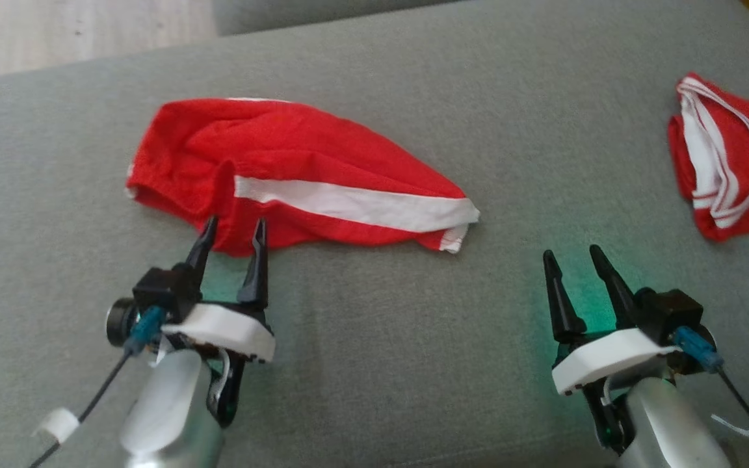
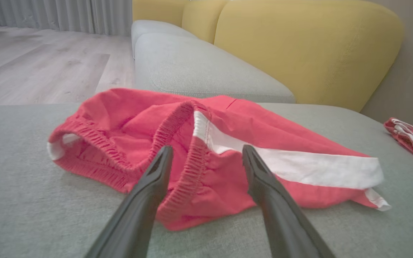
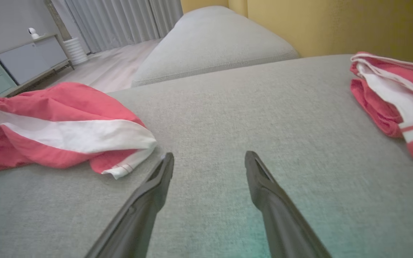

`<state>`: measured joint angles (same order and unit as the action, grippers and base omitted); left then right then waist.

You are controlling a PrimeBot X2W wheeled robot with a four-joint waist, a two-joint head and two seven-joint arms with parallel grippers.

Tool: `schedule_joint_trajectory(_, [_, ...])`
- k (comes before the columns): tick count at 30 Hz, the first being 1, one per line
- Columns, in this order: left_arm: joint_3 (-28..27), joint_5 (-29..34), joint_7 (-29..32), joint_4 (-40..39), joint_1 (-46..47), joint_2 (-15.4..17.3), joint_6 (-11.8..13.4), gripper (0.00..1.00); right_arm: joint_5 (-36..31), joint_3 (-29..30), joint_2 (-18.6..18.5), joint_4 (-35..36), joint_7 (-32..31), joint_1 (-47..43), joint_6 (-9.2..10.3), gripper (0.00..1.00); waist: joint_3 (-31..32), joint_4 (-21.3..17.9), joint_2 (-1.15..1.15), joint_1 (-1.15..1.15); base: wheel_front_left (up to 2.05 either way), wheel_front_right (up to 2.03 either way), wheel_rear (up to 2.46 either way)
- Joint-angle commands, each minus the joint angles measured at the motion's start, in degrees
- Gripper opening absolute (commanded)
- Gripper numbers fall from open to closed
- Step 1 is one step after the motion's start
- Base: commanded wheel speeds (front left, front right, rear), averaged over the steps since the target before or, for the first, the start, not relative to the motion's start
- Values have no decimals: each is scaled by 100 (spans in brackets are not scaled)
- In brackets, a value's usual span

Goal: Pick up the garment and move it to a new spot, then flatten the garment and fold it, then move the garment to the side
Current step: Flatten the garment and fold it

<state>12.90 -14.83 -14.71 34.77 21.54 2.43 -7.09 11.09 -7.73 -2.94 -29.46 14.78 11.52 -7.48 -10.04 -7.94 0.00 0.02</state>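
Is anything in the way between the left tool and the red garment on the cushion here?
Nothing visible. The open left tool has its tips right at the near edge of the red garment, by the elastic waistband. The folded striped piece lies far off to its right.

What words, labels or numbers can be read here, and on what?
None. No readable text stands on the red shorts, the folded red garment, the sofa, the left gripper or the right gripper.

A yellow backrest point(image 2: 299, 46) rises behind the grey sofa seat point(image 2: 31, 200)
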Motion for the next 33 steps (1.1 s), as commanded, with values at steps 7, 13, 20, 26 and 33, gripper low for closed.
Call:
schedule_joint_trajectory(7, [-234,-106,-29,291,720,138,-36,100,61,-73,6,204,22,285,-1,100,-420,-303,0,-2,0,0,0])
schedule_joint_trajectory(13, [-325,-96,-29,289,883,181,-38,100,124,-102,6,213,22,363,-1,100,-519,-319,0,-2,0,0,0])
schedule_joint_trajectory(20, [-94,-233,-29,272,964,214,-39,0,164,-162,6,214,22,427,-1,100,-585,-310,0,-2,0,0,0])
schedule_joint_trajectory(26, [-415,-362,-29,-68,726,174,-39,0,160,-102,6,198,22,360,-1,100,-508,-110,0,-2,0,0,0])
schedule_joint_trajectory(33, [-688,-554,-29,-376,2,89,-39,0,191,-153,6,147,22,179,-1,100,-237,487,0,-2,0,0,0])
